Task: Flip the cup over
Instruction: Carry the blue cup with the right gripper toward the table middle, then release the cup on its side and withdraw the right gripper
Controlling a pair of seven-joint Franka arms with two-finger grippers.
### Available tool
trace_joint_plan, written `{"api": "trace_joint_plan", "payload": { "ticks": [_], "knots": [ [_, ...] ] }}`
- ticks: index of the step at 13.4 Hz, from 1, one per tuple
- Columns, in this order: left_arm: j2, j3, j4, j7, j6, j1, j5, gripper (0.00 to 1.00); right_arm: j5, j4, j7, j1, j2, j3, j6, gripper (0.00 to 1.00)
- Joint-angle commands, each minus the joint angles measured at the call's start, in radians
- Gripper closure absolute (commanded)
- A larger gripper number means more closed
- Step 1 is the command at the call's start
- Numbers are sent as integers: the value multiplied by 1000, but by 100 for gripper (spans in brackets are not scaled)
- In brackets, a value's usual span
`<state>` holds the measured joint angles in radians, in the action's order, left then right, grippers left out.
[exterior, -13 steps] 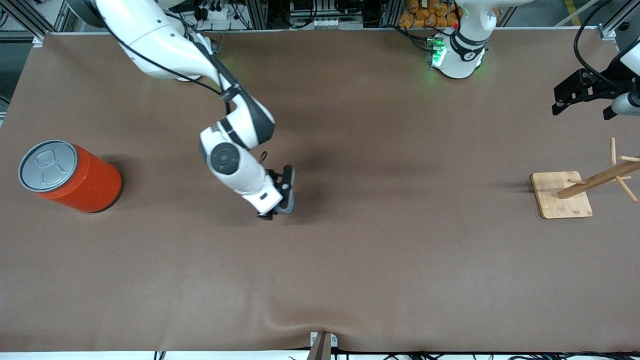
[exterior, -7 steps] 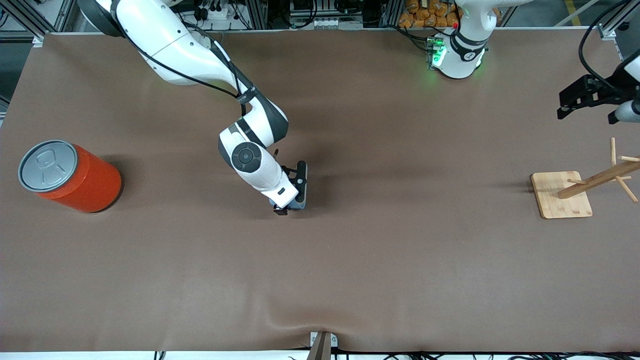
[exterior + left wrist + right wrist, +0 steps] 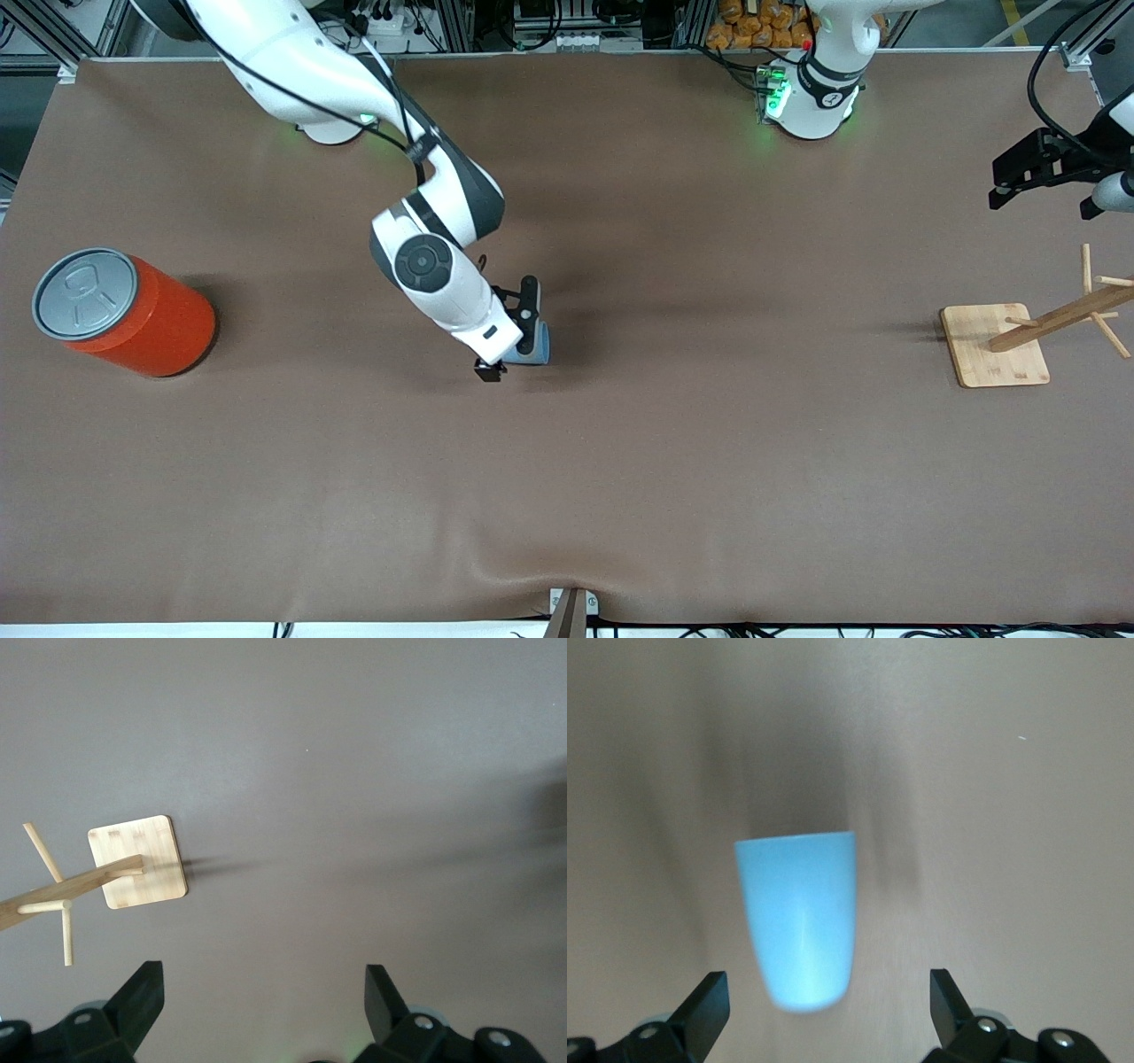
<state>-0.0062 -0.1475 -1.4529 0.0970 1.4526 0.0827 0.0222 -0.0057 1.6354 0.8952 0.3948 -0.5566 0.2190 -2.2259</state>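
Even overhead light, soft shadows, motion-blurred cup [image 3: 799, 917]

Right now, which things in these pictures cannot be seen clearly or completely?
- The cup: in the front view the right gripper and wrist cover most of it.
- Cup in the right wrist view: blurred, so whether it lies on the table or is lifted is unclear.
- Wooden rack: the front view's edge cuts off its pegs.
- Left gripper, waiting above the rack's end of the table: the arm leaves the frame.
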Motion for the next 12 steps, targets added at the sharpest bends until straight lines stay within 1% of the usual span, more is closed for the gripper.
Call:
{"api": "trace_joint_plan", "payload": {
  "ticks": [1, 3, 5, 8, 9, 10, 11, 12],
  "knots": [
    [8, -3, 13, 12, -8, -1, -7, 0, 3, 31, -161, -31, 145, 2, 127, 0],
    [34, -3, -1, 15, -11, 3, -50, 0, 3, 31, -273, -57, 216, 2, 196, 0],
    [57, -10, -14, 36, -11, -20, -137, 0, 3, 32, -382, -115, 297, 0, 288, 0],
    [104, -20, -20, 27, 2, -41, -209, 0, 1, 32, -417, -265, 414, -6, 396, 0],
    [123, -21, -21, 27, 21, -43, -228, 0, 1, 32, -417, -305, 446, -21, 413, 0],
    [142, -21, -26, 30, 38, -46, -257, 0, 1, 32, -417, -316, 469, -68, 434, 0],
    [173, -21, -26, 30, 48, -49, -296, 0, 3, 31, -417, -307, 487, -142, 454, 0],
    [204, -21, -27, 30, 69, -49, -333, 0, 3, 29, -417, -303, 495, -188, 474, 0]
  ]
}}
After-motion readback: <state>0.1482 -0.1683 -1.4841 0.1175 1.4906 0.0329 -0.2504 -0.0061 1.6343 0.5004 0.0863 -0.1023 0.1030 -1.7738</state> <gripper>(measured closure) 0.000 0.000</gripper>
